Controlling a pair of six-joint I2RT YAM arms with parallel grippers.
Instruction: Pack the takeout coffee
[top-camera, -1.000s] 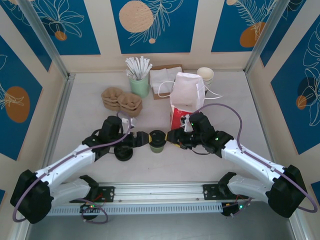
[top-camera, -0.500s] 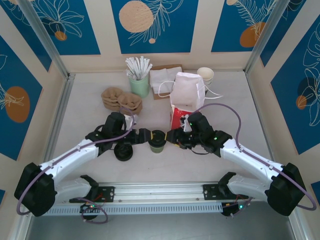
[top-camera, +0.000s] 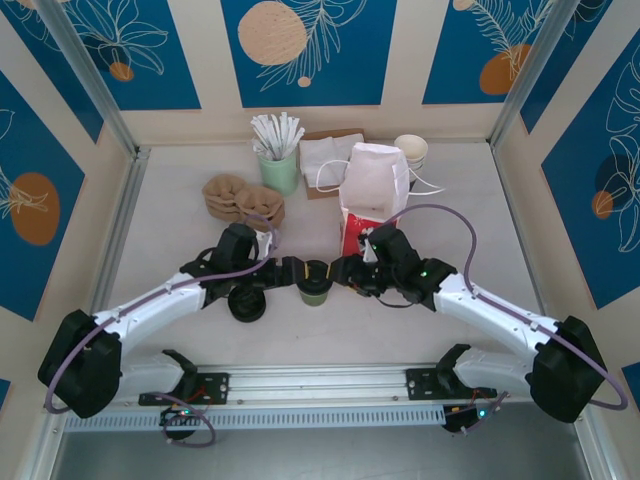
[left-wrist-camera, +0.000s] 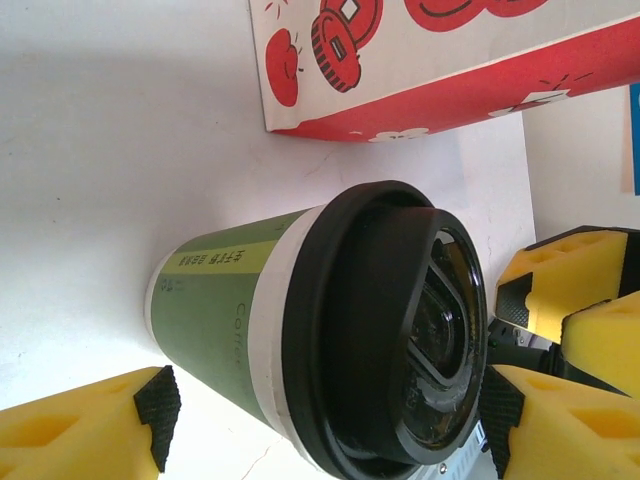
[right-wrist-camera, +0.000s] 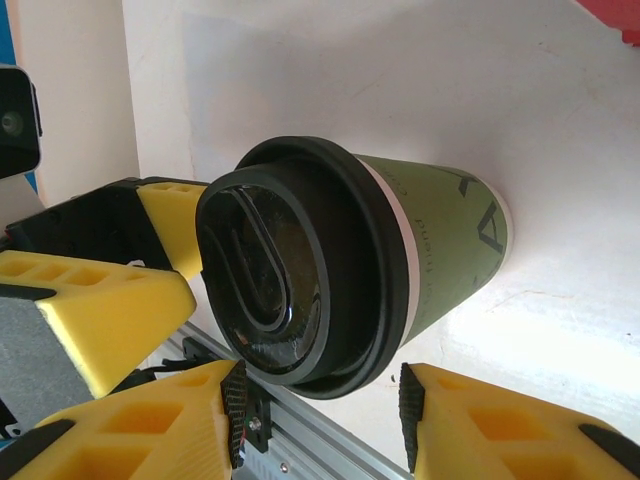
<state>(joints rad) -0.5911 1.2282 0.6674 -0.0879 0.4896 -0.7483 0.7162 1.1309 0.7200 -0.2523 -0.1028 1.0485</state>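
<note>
Cup (top-camera: 314, 282) upright mid-table, paper bag (top-camera: 375, 195) standing at its 1 o'clock. My left gripper (top-camera: 291, 271) at its 9, fingers spread loose around it. My right gripper (top-camera: 344, 274) at 3, flanking the lid; grip unclear. Likely handing over for bagging.

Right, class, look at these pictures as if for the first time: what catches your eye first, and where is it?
The olive-green takeout coffee with its black lid stands at the middle of the table. The left gripper and right gripper face it from either side, yellow fingers flanking it. Just behind it stands the tall red-and-white paper bag.
</note>
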